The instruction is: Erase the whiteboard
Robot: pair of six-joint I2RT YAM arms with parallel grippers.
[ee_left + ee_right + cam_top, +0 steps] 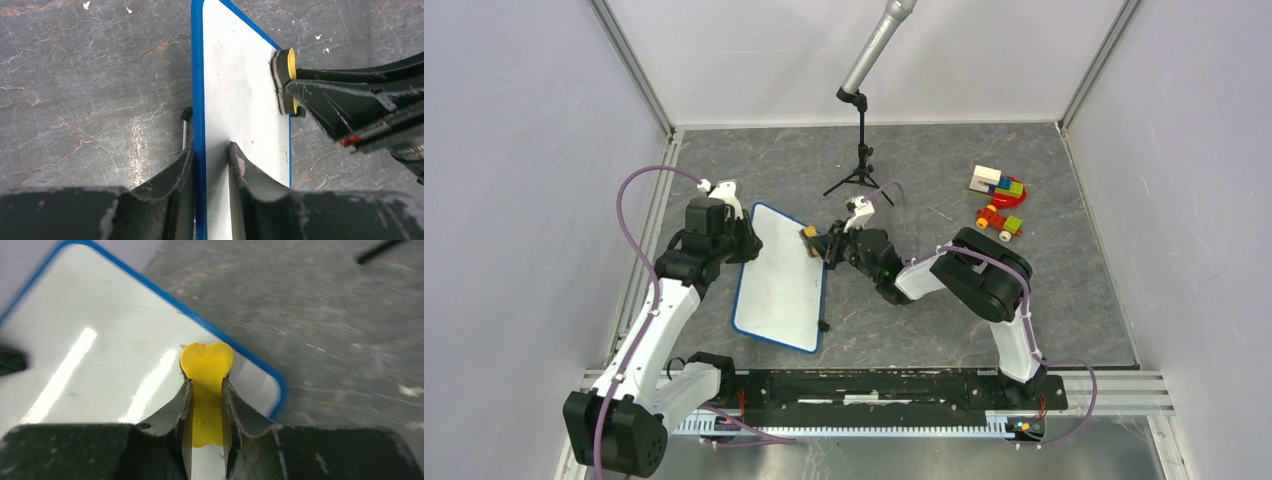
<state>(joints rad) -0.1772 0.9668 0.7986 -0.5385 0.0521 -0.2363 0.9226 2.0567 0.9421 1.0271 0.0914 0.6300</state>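
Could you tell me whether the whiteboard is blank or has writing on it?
Blank: the whiteboard shows no handwriting in any view, only faint specks.

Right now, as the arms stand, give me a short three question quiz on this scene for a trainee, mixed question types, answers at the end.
1. True or false: the left gripper hangs open above the whiteboard.
2. Which does the right gripper hold? A) a marker B) a yellow eraser C) nothing
3. Fill in: in the top view, the toy blocks lie to the whiteboard's ____.
Key: 1 false, it clamps the whiteboard's blue rim. 2 B. 3 right.
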